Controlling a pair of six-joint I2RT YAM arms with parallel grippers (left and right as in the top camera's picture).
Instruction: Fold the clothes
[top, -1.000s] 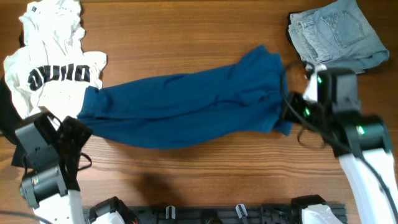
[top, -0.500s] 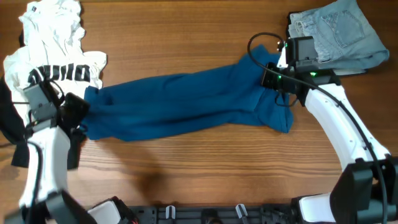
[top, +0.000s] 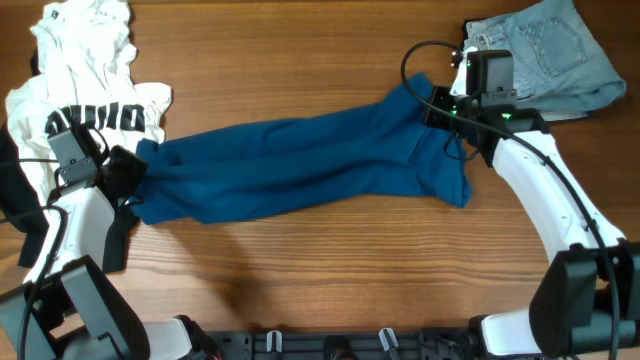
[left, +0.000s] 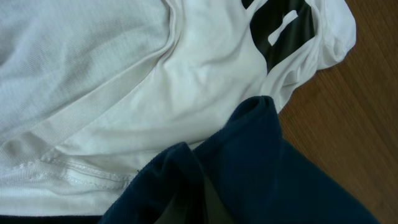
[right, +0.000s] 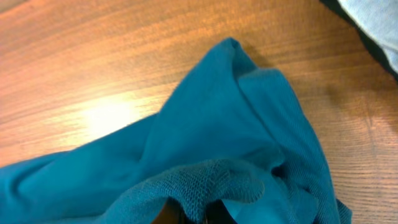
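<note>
White with black block lettering, a crumpled soft tee (top: 85, 95) lies at the counter's (top: 320, 270) far left corner. Just below it, the left gripper (top: 126, 176) sits at the left end of a long teal-blue shirt (top: 300, 170). In the left wrist view a fold of that dark blue fabric (left: 280, 174) rises into the gripper (left: 200, 205) and covers most of its fingers, so it looks closed on the cloth. The white tee (left: 93, 74) lies right behind and touches the shirt's edge.

The teal-blue shirt stretches as a rumpled band across the middle of the brown wooden counter, running slightly uphill toward the right. Its right end is wider and bunched. There the right gripper (top: 447, 112) meets it near the upper corner. The right wrist view shows a ridge of the knit fabric (right: 236, 124) gathered into the gripper (right: 193, 214), whose jaws are pinched together on it and largely hidden beneath the cloth.

Pale-blue folded denim jeans (top: 540, 50) rest at the far right corner, close beside the right gripper but apart from the shirt. Only their edge (right: 379, 18) shows in the wrist view.
</note>
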